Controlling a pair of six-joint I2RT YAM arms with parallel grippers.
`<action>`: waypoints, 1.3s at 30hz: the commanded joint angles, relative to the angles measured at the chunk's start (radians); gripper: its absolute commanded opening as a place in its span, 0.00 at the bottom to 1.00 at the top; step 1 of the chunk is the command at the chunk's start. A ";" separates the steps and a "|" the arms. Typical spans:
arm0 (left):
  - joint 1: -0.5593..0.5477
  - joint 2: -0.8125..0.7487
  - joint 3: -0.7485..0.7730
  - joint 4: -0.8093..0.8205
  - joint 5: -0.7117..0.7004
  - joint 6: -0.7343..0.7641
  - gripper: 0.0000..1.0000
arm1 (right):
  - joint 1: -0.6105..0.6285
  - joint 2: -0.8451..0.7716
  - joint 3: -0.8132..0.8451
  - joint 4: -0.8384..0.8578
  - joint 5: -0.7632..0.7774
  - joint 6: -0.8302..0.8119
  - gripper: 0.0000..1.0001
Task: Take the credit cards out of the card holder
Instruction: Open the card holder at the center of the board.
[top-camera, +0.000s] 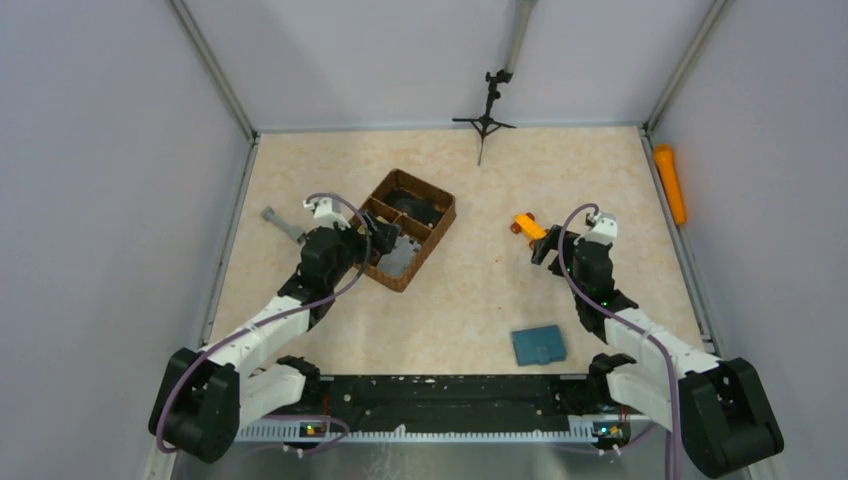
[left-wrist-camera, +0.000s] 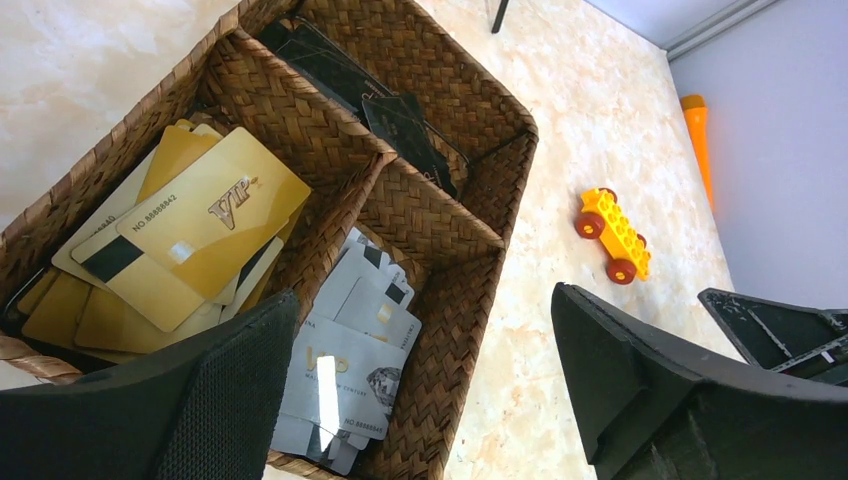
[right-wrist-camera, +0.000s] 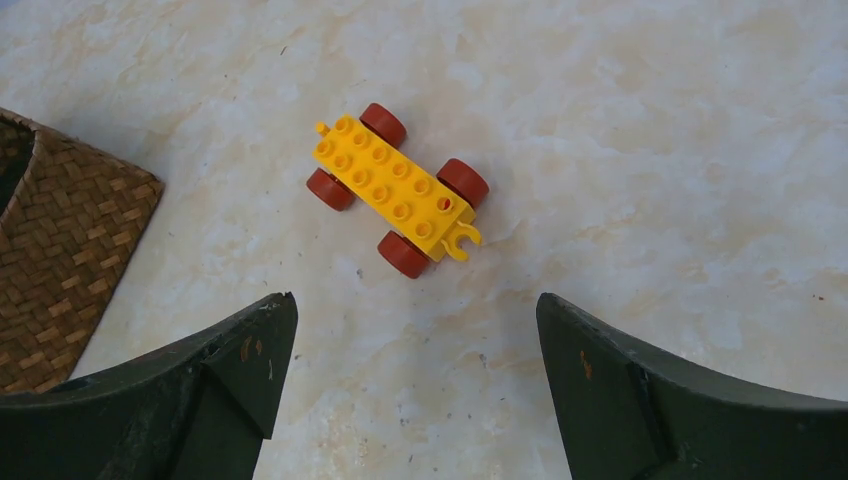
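Note:
The teal-blue card holder (top-camera: 538, 345) lies flat and closed on the table near the front, right of centre, apart from both grippers. My left gripper (top-camera: 380, 237) is open and empty over the near corner of the brown woven basket (top-camera: 434, 232); in the left wrist view (left-wrist-camera: 425, 310) its jaws straddle the basket's silver-card compartment. The basket holds gold cards (left-wrist-camera: 190, 225), silver cards (left-wrist-camera: 350, 350) and black cards (left-wrist-camera: 400, 120) in separate compartments. My right gripper (top-camera: 541, 246) is open and empty just short of a yellow toy car (top-camera: 527, 226), which also shows in the right wrist view (right-wrist-camera: 397, 187).
An orange cylinder (top-camera: 670, 183) lies along the right wall. A small black tripod (top-camera: 486, 115) stands at the back. A grey tool (top-camera: 282, 224) lies left of the left wrist. The basket corner (right-wrist-camera: 60, 250) shows at the left of the right wrist view.

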 joint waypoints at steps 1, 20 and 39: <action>-0.003 0.011 0.010 0.048 0.013 0.004 0.99 | 0.004 0.003 0.063 0.000 0.005 0.010 0.92; -0.330 0.336 0.284 -0.084 0.196 0.407 0.99 | 0.004 0.002 0.088 -0.071 0.074 0.030 0.92; -0.756 0.617 0.532 -0.328 0.286 0.771 0.99 | 0.003 -0.338 -0.019 -0.150 0.292 0.094 0.88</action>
